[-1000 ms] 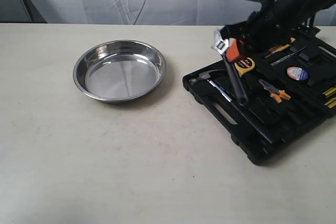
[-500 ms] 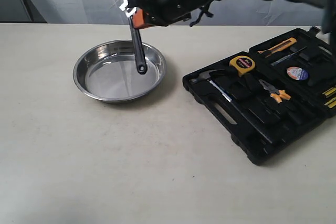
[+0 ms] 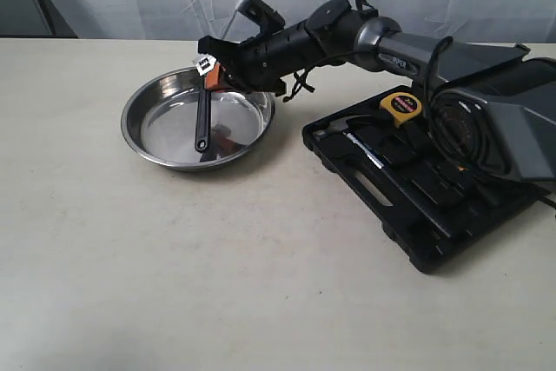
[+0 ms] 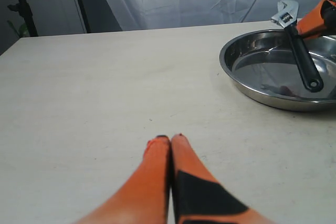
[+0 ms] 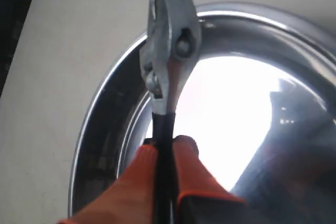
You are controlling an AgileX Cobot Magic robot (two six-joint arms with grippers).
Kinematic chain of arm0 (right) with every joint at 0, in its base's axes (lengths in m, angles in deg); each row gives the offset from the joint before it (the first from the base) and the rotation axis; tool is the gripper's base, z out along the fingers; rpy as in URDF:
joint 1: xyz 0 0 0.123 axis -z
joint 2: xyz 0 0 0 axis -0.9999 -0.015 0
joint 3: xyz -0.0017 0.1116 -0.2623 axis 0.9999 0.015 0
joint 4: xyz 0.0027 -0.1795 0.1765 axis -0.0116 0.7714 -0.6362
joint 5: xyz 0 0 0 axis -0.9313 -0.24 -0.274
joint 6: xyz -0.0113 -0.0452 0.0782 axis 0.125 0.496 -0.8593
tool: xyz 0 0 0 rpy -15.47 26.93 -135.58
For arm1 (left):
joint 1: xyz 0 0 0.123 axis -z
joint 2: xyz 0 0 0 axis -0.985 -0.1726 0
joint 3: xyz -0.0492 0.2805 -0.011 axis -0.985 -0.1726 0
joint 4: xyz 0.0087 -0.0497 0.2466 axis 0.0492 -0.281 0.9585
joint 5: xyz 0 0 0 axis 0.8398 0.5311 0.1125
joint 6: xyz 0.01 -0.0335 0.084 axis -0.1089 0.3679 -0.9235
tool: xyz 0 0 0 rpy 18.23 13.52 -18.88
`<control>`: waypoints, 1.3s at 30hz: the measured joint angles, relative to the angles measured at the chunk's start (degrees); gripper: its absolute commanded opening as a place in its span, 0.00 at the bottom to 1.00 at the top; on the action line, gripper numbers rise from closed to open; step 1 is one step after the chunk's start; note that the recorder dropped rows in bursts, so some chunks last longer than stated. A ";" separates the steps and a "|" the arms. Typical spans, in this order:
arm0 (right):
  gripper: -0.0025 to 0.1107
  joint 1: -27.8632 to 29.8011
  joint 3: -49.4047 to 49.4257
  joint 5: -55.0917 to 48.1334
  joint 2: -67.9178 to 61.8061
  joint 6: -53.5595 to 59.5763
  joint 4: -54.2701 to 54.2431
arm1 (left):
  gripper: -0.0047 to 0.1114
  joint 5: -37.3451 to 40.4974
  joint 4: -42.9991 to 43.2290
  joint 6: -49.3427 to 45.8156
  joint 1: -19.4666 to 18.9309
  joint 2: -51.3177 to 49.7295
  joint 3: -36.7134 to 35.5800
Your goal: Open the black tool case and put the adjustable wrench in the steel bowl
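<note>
From the exterior view, the right gripper [image 3: 211, 76] is clamped on the wrench [image 3: 202, 115] just below its silver head. The black handle hangs steeply down inside the bowl [image 3: 139, 141], and I cannot tell whether its ring end touches the floor. The case [image 3: 408, 223] lies open well to the right, partly hidden by the arm. The main risk, as I judge it, is the release. Let go at this tilt, the wrench could topple towards the near rim, rest across it or tip out onto the table [image 3: 174, 284]. The light bowl could also skid or rock if the handle is pressed into it. The yellow tape [image 3: 403, 105] in the case has a round dark label, and the arm has a small white mark, but neither can be read.

From the left wrist view, the left gripper [image 4: 169, 139] rests with its orange fingers together on nothing, well apart from the bowl [image 4: 247, 85], so it cannot steady the dish if it slides. The wrench [image 4: 302, 56] leans with its head out past the far rim, which adds to the tipping risk. A dark patch on the head shows no legible text.

From the right wrist view, the fingers [image 5: 142, 171] pinch the slim handle edge-on with the head [image 5: 165, 51] standing over the rim. A grip that narrow could let the tool swivel. No brand or lettering shows on the metal.
</note>
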 measured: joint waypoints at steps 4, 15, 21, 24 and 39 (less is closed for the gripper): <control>0.01 0.00 0.00 -0.77 -1.26 -0.56 -0.69 | 0.04 0.00 0.00 0.00 0.00 0.00 0.00; 0.38 0.00 -0.26 -2.47 -1.26 -5.96 5.56 | 0.04 0.00 0.00 0.00 0.00 0.00 0.00; 0.42 0.00 -0.39 -2.22 -1.26 -6.55 5.67 | 0.04 0.00 0.00 0.00 0.00 0.00 0.00; 0.42 0.12 -0.39 -3.06 -1.14 -6.62 3.72 | 0.04 0.00 0.00 0.00 0.00 0.00 0.00; 0.02 2.89 0.49 -21.86 14.51 -5.60 24.28 | 0.04 0.00 0.00 0.00 0.00 0.00 0.00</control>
